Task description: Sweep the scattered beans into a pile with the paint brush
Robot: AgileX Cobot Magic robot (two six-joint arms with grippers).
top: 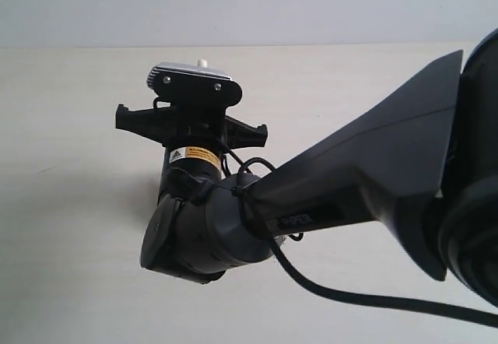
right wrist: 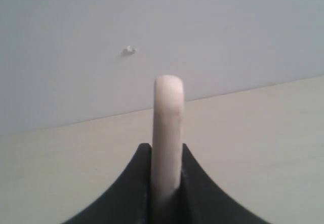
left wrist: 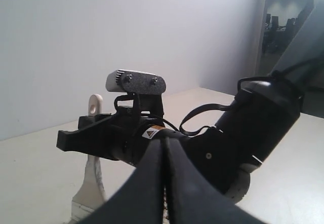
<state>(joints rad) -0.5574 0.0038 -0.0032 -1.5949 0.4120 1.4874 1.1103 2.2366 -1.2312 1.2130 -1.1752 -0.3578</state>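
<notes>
Two grippers are in view, but no beans and no pile show in any view. I judge they lie hidden under the right arm (top: 366, 165), close to the paint brush (left wrist: 94, 176).

Nearest to me, the left gripper (left wrist: 164, 144) has its jaws pressed together on nothing. It sits idle on my side of the brush. The right gripper (right wrist: 167, 150) has its jaws clamped on the brush handle, which stands upright. The bristles (left wrist: 81, 209) point down toward the counter (top: 70, 250), though the frame cuts off any contact.

Risk: I would be sweeping blind, since the arm masks the bristles. A stroke could scatter beans or miss them, and bristle drag could twist the slim handle in the pinch.

Room: bare counter shows around the brush wherever the arm does not cover it. Beyond the brush the counter ends at the wall (top: 327, 1).
</notes>
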